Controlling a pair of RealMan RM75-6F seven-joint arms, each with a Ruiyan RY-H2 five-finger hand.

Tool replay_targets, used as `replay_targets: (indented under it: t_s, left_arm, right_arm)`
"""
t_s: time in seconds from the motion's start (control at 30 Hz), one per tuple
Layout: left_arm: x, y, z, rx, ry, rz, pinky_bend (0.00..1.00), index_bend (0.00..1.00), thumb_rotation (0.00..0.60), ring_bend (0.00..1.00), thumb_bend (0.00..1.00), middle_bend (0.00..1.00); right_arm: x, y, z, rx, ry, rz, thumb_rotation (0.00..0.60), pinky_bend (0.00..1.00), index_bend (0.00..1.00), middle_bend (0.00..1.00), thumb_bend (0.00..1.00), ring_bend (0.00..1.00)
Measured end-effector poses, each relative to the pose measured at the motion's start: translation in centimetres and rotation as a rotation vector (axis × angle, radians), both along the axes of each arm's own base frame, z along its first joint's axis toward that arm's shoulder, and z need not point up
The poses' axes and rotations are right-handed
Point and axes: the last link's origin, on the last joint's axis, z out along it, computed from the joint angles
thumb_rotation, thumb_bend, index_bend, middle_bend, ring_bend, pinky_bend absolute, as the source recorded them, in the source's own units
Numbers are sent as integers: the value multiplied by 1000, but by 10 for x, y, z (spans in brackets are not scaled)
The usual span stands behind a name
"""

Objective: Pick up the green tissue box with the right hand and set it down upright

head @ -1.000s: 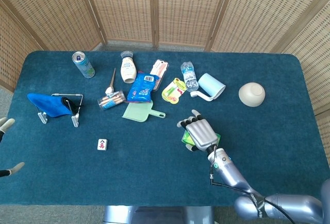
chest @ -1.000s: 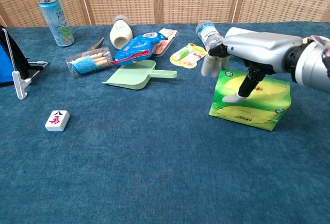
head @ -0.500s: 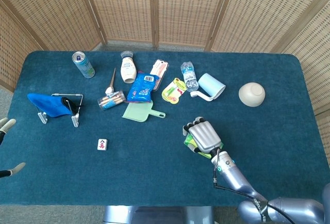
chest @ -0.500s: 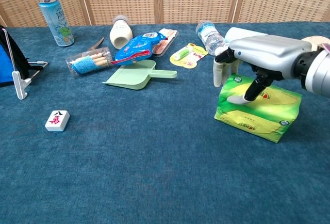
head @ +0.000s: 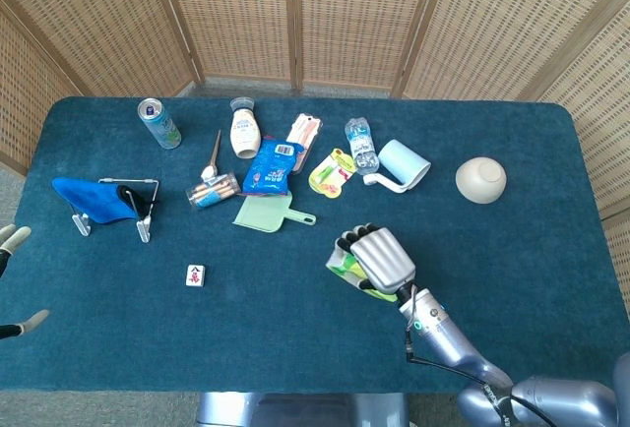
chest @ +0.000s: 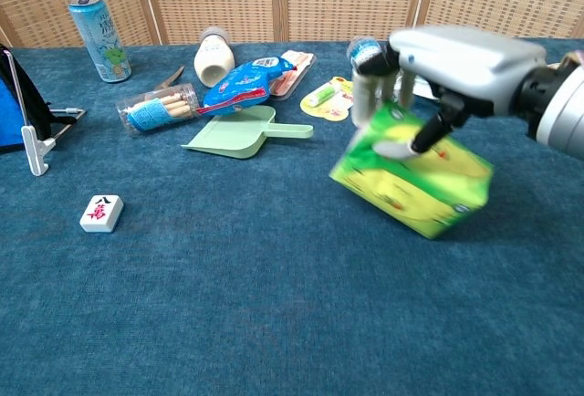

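One box point(chest: 415, 182), tilted clear of the tabletop point(chest: 228, 305), is gripped from above in my right hand point(chest: 429, 72) so I can stand it upright.

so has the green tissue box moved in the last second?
Yes. The green tissue box, gripped by the right hand, lifted and shifted left toward the light-green plastic dustpan.

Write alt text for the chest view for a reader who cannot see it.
The right hand grips the green tissue box, tilted above a blue table. Behind lie a green dustpan and a can; a mahjong tile lies to the left.
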Motion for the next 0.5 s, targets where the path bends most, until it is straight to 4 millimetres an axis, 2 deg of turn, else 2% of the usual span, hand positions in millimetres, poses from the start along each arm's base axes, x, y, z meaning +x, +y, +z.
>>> replay_targets:
  t_s: [0.23,0.5]
  left_arm:
    - [0,0,-1,-4,2,1,0,0,600,0,78,0]
    - [0,0,-2,-6,6,3,0,0,600,0,78,0]
  right_arm:
    - [9,0,6,-29,-228,78,600,440,516,521,346,468]
    - [-7,-2,-9,-96,-415,82,600,440,520,522,347,470]
